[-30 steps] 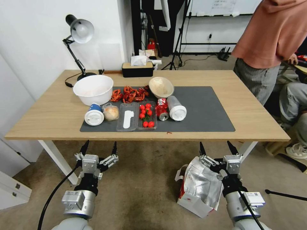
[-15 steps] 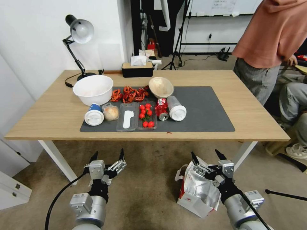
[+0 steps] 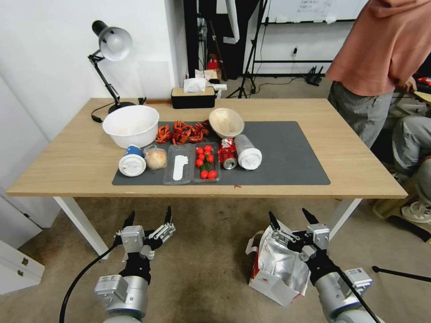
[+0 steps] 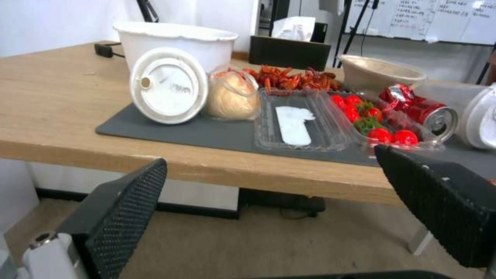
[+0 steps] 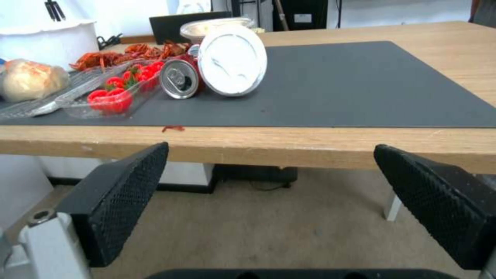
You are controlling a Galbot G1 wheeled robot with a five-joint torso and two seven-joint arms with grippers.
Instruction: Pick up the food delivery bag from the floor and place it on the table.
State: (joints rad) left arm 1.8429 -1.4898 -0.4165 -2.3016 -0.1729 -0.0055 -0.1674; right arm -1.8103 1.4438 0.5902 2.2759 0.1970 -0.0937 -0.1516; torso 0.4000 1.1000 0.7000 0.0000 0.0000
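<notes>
The food delivery bag [image 3: 277, 264] stands on the floor [image 3: 202, 251] at the right, white with a red side and crinkled silver foil at its open top. My right gripper [image 3: 291, 216] hovers open well above the bag's top, touching nothing. My left gripper [image 3: 148, 215] hangs open over bare carpet at the left, below the table's front edge. The table [image 3: 90, 157] is a light-wood top with a dark grey mat [image 3: 287, 157]. Both wrist views look across the table edge [image 5: 310, 145] with open black fingers [image 5: 121, 197] [image 4: 124, 209].
The mat's left half holds a white bowl [image 3: 131, 125], a lidded cup [image 3: 132, 162], a bun, clear trays with tomatoes [image 3: 205, 162], a red can [image 3: 227, 153], crayfish and a beige bowl. A lamp [image 3: 112, 45] and a tissue box stand behind. White table legs [image 3: 81, 224] flank the arms. A person stands at the right.
Both arms dropped and drew back from the table edge between one second ago and half a second ago. Since then the left gripper rose slightly; the right one held still. The bag stayed put.
</notes>
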